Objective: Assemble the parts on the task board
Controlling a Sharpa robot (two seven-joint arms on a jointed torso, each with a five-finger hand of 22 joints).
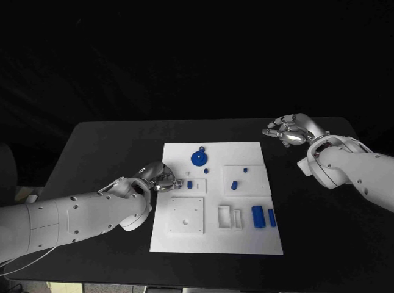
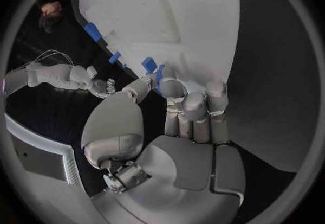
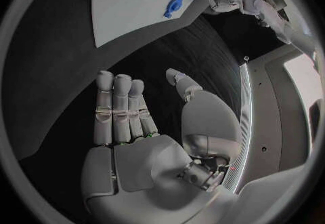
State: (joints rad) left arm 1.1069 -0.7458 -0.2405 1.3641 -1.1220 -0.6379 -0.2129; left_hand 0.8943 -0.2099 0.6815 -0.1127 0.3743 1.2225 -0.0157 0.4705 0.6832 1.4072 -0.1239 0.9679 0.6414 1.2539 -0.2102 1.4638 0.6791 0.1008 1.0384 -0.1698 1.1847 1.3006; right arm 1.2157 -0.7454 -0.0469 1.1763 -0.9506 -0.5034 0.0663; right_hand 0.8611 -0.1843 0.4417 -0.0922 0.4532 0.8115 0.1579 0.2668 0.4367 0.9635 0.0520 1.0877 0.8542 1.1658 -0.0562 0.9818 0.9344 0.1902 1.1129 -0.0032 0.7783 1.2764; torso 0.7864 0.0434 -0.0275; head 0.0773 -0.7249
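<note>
A small blue part (image 1: pixel 189 184) is pinched by the left hand (image 1: pixel 162 177) at the task board (image 1: pixel 216 241)'s nine o'clock edge; misalignment could drop it. The right hand (image 1: pixel 288 130) is held apart, empty.

No lettering, no numbers, no brand marks to read anywhere here. The task board (image 1: pixel 216 198) comes up plain white, its raised blocks and recesses carrying no print that can be made out. The blue parts (image 1: pixel 200 159) on the task board are bare of any label. The left hand (image 1: pixel 162 177) at the task board's edge and the right hand (image 1: pixel 286 131) beyond its far corner show plain silver, with no markings that can be read. Small green specks sit on the right hand's fingers (image 3: pixel 122 106) in the right wrist view, possibly markings, but far too small to read.
</note>
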